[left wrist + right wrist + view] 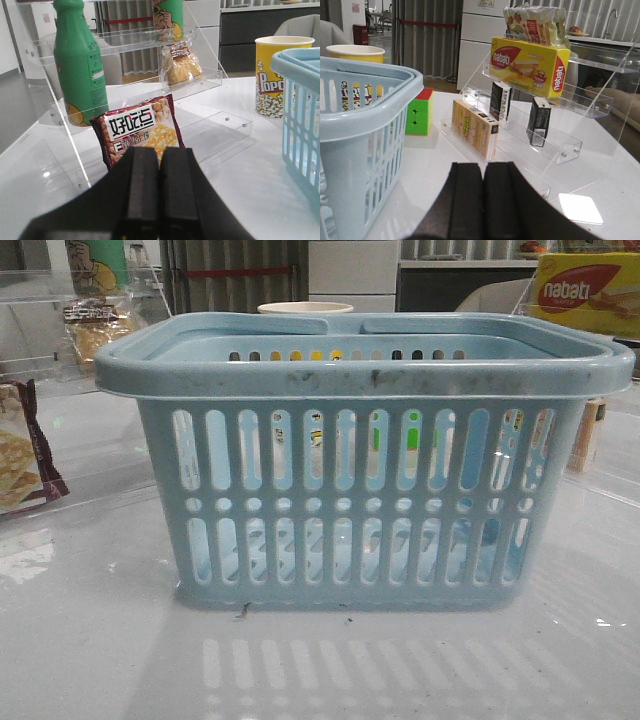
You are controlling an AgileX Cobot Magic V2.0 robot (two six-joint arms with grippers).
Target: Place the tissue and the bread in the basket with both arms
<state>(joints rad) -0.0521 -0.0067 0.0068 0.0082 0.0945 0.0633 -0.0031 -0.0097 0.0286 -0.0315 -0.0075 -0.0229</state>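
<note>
The pale blue basket (360, 460) stands in the middle of the table; it also shows in the left wrist view (300, 100) and the right wrist view (360, 125). The bread (182, 65), a clear packet with a dark label, sits on a step of the left clear shelf, also seen in the front view (92, 330). The tissue (539, 121), a small dark pack with a pale label, stands on the right clear shelf. My left gripper (159, 150) is shut and empty, short of the left shelf. My right gripper (483, 165) is shut and empty, short of the right shelf.
A maroon-edged cracker bag (137, 130) leans on the left shelf, with a green bottle (80, 65) above. A popcorn cup (275, 75) stands behind the basket. The right shelf holds a nabati box (530, 62), a black and white pack (501, 100) and a yellow box (475, 127); a colour cube (419, 112) sits nearby.
</note>
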